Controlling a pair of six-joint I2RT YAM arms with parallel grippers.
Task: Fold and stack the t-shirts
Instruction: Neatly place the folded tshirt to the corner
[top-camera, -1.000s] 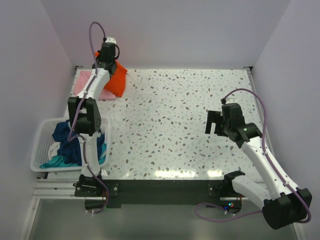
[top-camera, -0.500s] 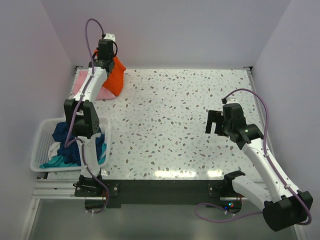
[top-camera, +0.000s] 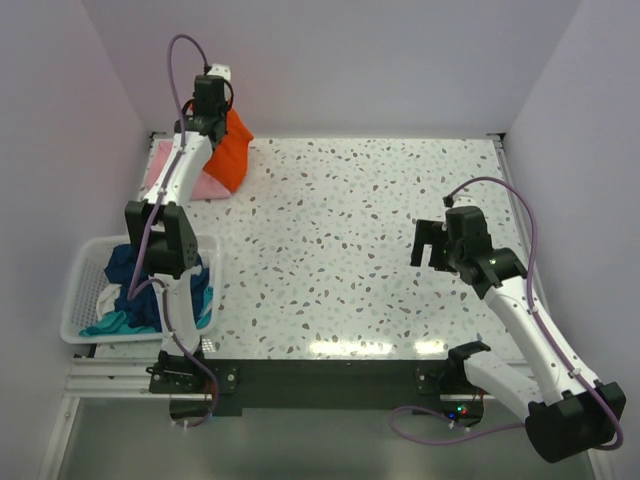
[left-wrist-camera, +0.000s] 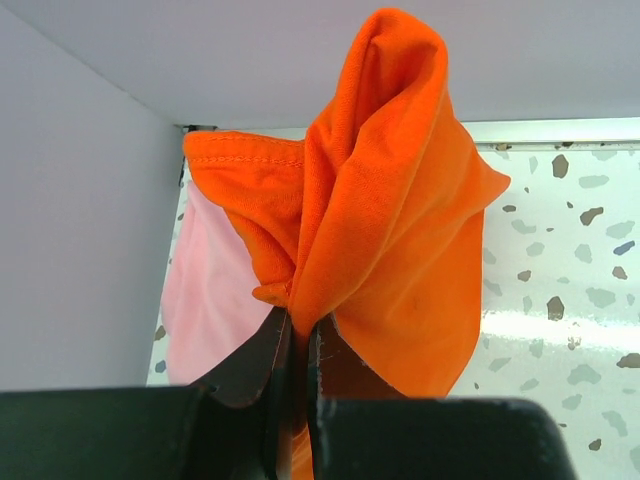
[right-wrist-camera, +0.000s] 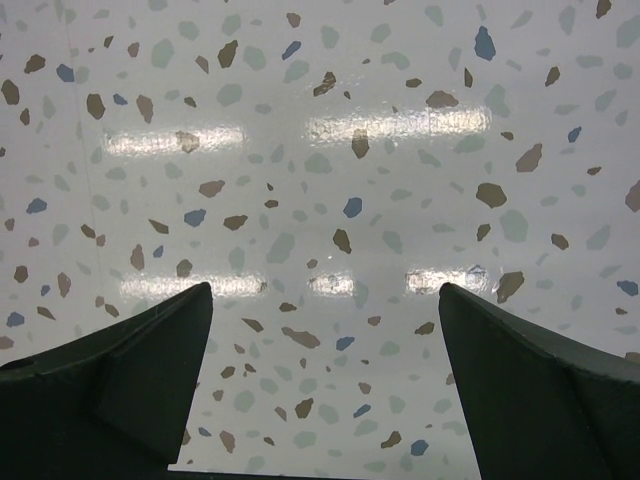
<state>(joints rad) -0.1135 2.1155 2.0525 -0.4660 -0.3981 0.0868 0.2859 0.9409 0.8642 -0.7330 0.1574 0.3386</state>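
Top external view: at the near left corner a white slatted basket (top-camera: 80, 300) holds a dark blue t-shirt (top-camera: 125, 265) and a teal t-shirt (top-camera: 105, 323), both crumpled. The left arm (top-camera: 165, 240) rises just beside the basket's right side, and its elbow hides part of the basket's rim and contents.

Further back, a pink t-shirt (top-camera: 162, 165) lies flat in the far left corner of the speckled surface (top-camera: 350, 230), close against the side wall (left-wrist-camera: 80, 250) and the back wall (top-camera: 350, 60). Above that corner the left gripper (left-wrist-camera: 297, 335) is clenched on a gathered fold of the orange t-shirt (left-wrist-camera: 385, 200), with cloth pinched between the dark fingers. The shirt bunches into a peaked cone. In the overhead picture its lower part overlaps the right edge of the pink one, though whether the two touch cannot be told. The forearm lies across the pink shirt and covers some of it. A purple cable (top-camera: 178, 60) loops over the wrist.

The middle of the surface carries only its speckle and glare from the lights.

On the right, the right gripper (right-wrist-camera: 325, 290) hangs released above the surface, its jaws spread wide with nothing between them, well apart from every shirt.
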